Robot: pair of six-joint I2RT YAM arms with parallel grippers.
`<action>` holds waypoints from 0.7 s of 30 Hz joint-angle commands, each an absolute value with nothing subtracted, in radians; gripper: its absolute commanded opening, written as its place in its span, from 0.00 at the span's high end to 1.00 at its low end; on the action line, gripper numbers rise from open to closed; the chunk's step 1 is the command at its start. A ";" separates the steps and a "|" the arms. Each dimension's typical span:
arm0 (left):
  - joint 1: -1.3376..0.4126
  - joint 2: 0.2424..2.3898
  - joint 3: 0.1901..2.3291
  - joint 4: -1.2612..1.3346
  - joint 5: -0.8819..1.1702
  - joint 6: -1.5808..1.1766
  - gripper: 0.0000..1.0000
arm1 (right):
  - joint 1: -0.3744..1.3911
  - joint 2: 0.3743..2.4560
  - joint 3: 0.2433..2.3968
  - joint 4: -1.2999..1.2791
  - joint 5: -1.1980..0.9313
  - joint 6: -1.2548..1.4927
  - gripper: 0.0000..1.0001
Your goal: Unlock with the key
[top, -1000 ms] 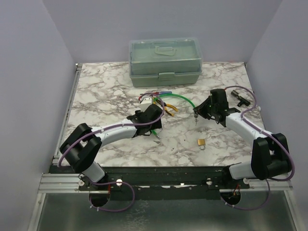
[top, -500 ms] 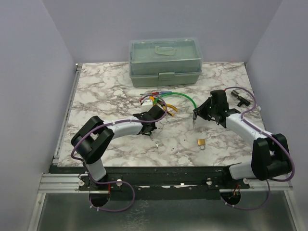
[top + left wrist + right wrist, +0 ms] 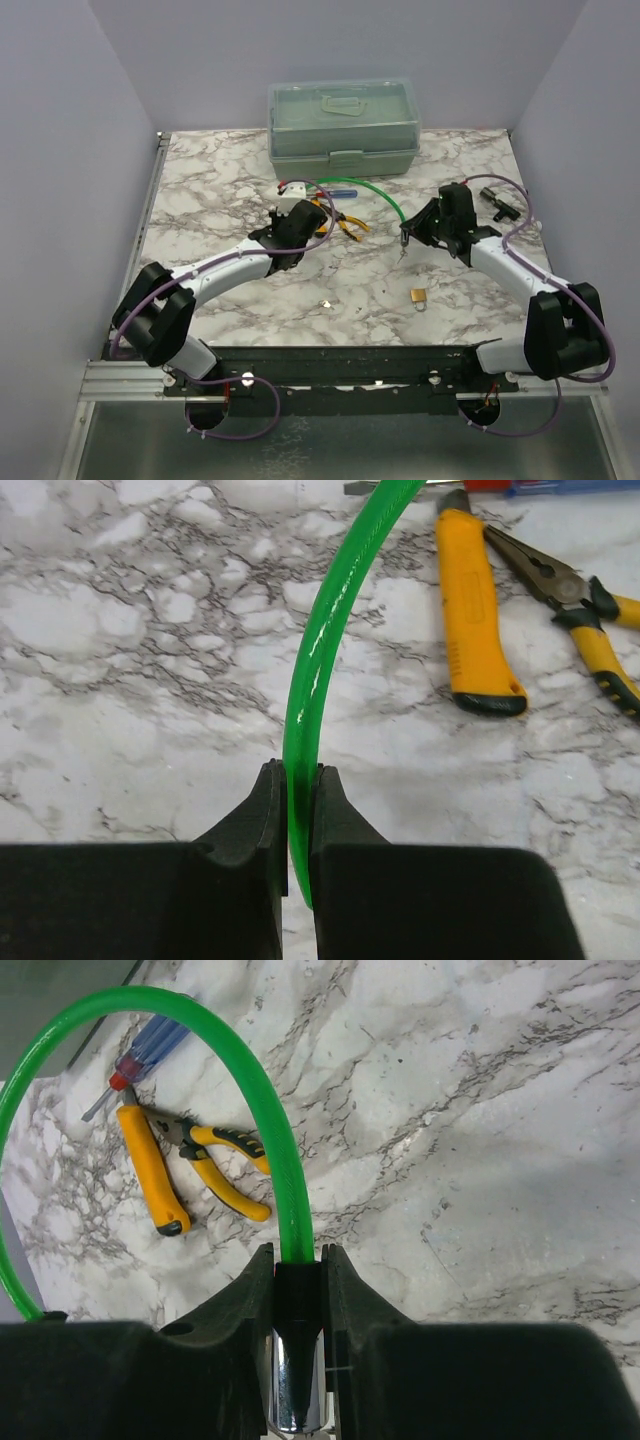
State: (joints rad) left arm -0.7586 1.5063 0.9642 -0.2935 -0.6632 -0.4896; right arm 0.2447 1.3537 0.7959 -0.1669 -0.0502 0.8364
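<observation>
The key (image 3: 325,303) hangs from the lock end at my right gripper; a tiny silver speck lies loose on the marble in front of both arms, with no gripper near it. A small brass padlock (image 3: 419,296) lies to its right. A green cable (image 3: 362,185) arcs between the two arms. My left gripper (image 3: 303,217) (image 3: 297,770) is shut on the cable (image 3: 325,650) near one end. My right gripper (image 3: 407,231) (image 3: 298,1255) is shut on the cable's black-and-chrome lock end (image 3: 297,1360), from which the green cable (image 3: 250,1080) curves away.
Yellow-handled pliers (image 3: 345,222) (image 3: 480,610) (image 3: 150,1170) and a red-and-blue screwdriver (image 3: 335,195) (image 3: 150,1045) lie under the cable arc. The white block by the left gripper is part of its arm. A green toolbox (image 3: 343,125) stands at the back, a black part (image 3: 497,200) at the right.
My left gripper has shut and swung from near the silver speck toward the back left; it is now clamped on the green cable. The key stays in the lock end at my right gripper. The right arm has barely moved.
</observation>
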 commanded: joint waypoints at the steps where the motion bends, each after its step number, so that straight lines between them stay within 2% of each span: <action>1: -0.693 1.532 0.914 -0.220 -0.741 -0.319 1.00 | 0.241 1.409 0.813 -0.087 -0.044 0.814 1.00; 8: -0.649 1.668 0.910 -0.114 -0.731 -0.217 1.00 | 0.241 1.538 0.809 0.023 -0.050 0.768 1.00; 15: -0.644 1.739 0.939 -0.084 -0.713 -0.182 1.00 | 0.239 1.628 0.829 0.018 -0.062 0.729 1.00; 18: -0.643 1.742 0.932 -0.086 -0.681 -0.183 0.94 | 0.239 1.646 0.828 0.012 -0.078 0.725 0.91; 21: -0.644 1.747 0.922 -0.087 -0.684 -0.190 0.88 | 0.240 1.647 0.827 0.005 -0.085 0.723 0.75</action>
